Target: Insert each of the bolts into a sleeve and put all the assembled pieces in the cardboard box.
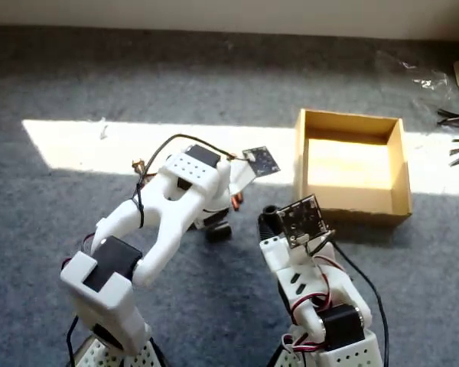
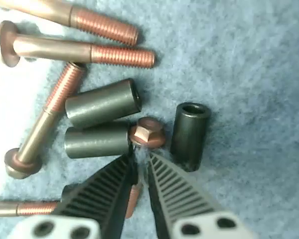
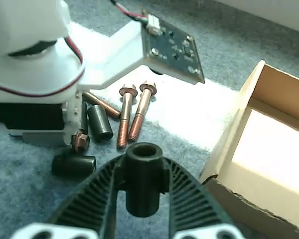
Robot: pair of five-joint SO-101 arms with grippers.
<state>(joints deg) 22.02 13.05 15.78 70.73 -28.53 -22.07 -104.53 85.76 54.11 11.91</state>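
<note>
Sitting clamped in right tool (image 3: pixel 141 168) — sleeve (image 3: pixel 141 186)

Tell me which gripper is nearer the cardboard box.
Right. The right gripper, holding a sleeve, is just beside the cardboard box; the left gripper is farther off, among the bolts.

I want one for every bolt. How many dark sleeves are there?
4. Two sleeves lie side by side on the carpet, a third sleeve beside them, the fourth sleeve in the right gripper. Others may hide under the left arm.

right gripper (image 3: pixel 141 172) clamps upright sleeve (image 3: pixel 141 191) | loose bolts (image 3: pixel 132 117) ahead on carpet (image 3: pixel 35 194) | cardboard box (image 3: pixel 246 107) near
</note>
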